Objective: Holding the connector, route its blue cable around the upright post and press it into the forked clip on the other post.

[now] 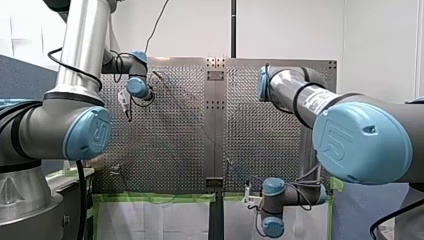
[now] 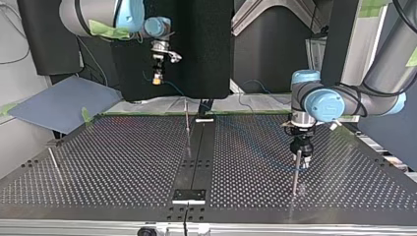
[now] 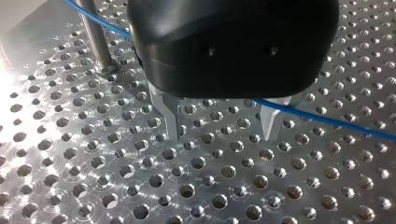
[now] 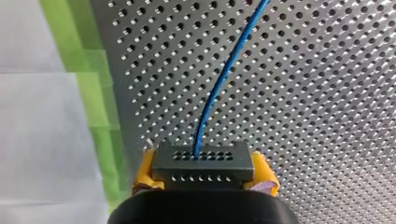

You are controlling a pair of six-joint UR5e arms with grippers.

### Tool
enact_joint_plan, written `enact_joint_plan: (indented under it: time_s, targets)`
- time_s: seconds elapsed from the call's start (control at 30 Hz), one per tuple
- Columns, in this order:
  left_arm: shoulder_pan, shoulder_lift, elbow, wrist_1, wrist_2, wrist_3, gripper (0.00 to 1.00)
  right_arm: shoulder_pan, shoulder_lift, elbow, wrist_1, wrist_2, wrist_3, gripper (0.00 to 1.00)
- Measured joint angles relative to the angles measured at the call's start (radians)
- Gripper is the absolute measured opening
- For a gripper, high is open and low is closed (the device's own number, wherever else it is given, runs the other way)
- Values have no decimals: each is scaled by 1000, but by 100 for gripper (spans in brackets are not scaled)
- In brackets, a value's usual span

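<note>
- Step in hand: routing, early stage; right end effector (image 4: 204, 171) is clamped on connector (image 4: 203, 158), a yellow pad on either side, held above the far tabletop (image 4: 327, 116) edge in the top view
- Cable (image 4: 219, 88) leaves the connector face and runs ahead over the tabletop
- Left end effector (image 3: 222, 134) is open, metal fingers (image 3: 171, 119) apart and holding nothing, low over the tabletop; cable crosses near the finger bases, contact not clear
- Post (image 3: 95, 37) stands just beside left end effector; cable passes it, no wrap evident
- Forked clip: cannot pick out
- Next, as judged: swing connector so cable bends round post under light tension, then lower cable into fork
</note>
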Motion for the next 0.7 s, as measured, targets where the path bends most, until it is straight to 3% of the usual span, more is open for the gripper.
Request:
enact_joint_plan:
  time_s: [0.37, 0.5, 0.7]
  targets:
    - [0, 0, 0, 3, 0, -1, 85, -12, 101, 9, -7, -1, -8, 0]
    - [0, 0, 0, 3, 0, -3, 85, -17, 92, 15, 5, -1, -6, 0]
    - [0, 0, 0, 3, 1, -4, 85, -21, 42, 20, 54, -2, -2, 0]
